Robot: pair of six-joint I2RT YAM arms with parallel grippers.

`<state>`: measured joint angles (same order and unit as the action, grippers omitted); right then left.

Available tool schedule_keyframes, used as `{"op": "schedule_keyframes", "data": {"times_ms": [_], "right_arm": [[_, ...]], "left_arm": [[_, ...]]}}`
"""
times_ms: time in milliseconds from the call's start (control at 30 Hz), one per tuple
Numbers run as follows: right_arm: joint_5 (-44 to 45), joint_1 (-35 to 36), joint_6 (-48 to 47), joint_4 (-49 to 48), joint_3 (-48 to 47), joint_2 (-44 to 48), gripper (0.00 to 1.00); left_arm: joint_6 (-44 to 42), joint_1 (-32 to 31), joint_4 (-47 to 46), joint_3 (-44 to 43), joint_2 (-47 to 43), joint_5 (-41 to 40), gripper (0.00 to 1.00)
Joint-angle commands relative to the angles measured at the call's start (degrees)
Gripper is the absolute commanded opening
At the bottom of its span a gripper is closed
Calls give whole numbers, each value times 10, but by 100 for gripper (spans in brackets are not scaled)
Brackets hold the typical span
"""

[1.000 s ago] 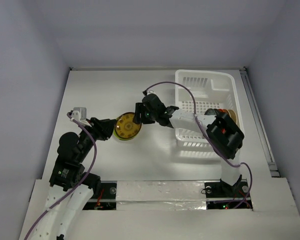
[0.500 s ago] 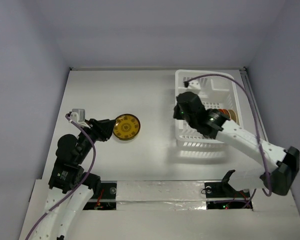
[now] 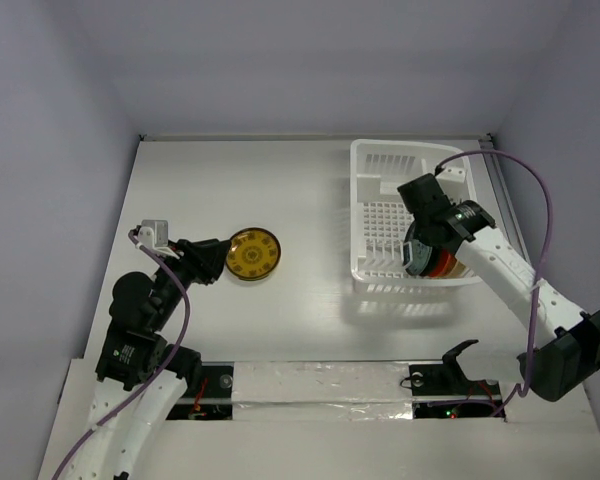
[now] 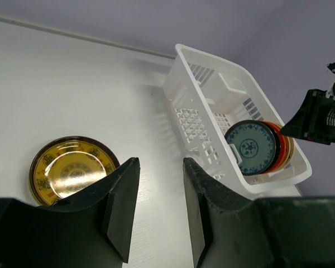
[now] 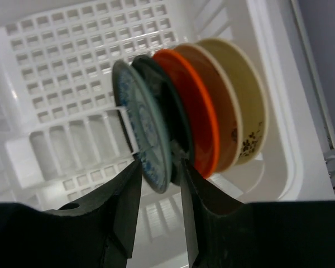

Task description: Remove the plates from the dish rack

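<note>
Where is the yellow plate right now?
In the top view, the yellow plate lies flat on the table, left of centre, right beside the left hand and apart from the dish rack on the right.

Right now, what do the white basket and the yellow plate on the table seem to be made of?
The white slotted rectangular dish rack looks like matte moulded plastic: thin gridded walls, one even colour. The round yellow plate with a dark rim looks glazed, ceramic or melamine, cannot tell which: its printed face shines.
</note>
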<state>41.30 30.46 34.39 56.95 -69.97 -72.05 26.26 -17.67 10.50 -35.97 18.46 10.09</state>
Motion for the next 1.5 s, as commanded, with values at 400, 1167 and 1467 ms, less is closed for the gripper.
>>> {"op": "schedule_keyframes", "data": {"times_ms": [400, 1167, 1467], "right_arm": [[-31, -55, -81, -36, 3, -47, 31], [41, -50, -121, 5, -46, -126, 0], [121, 4, -101, 70, -97, -192, 0]], "left_arm": [[0, -10, -29, 7, -7, 5, 34], [-1, -10, -29, 7, -11, 2, 34], [-1, -10, -29, 7, -15, 4, 34]]}}
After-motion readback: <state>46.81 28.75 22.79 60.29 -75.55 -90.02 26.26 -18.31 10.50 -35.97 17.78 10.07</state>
